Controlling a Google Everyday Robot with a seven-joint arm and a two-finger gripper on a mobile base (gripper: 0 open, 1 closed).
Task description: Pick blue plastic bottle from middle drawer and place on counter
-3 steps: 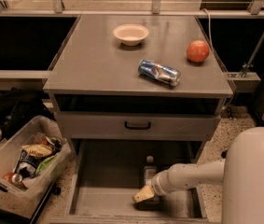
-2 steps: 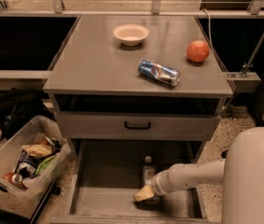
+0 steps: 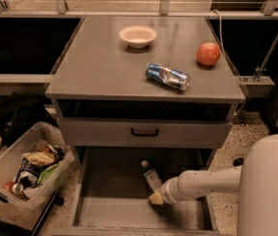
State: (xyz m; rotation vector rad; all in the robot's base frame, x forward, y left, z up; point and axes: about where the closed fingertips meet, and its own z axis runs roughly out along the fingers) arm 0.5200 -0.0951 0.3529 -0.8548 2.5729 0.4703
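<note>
Bottle (image 3: pixel 151 176) base behind claw (image 3: pixel 156 198) in drawer (image 3: pixel 104 187)

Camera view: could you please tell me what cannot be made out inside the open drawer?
1. Bottle: lower end hidden by the end effector, camera view.
2. End effector, low in the drawer at the bottle's base: contact with the bottle too small to tell.
3. Drawer: part of the right side wall hidden by the arm.

blue plastic bottle (image 3: pixel 152 176): slim, clear and faintly bluish, white cap, pale label; lies on its side on the drawer floor, right of centre, cap pointing toward the back.
middle drawer (image 3: pixel 110 183): wide grey box, pulled out, plain flat floor, low side walls.
table (image 3: pixel 99 58): flat matte grey cabinet top, above the drawer; the bottle is not on it.
claw (image 3: pixel 156 198): low inside the drawer at the bottle's base end, seemingly touching it.
</note>
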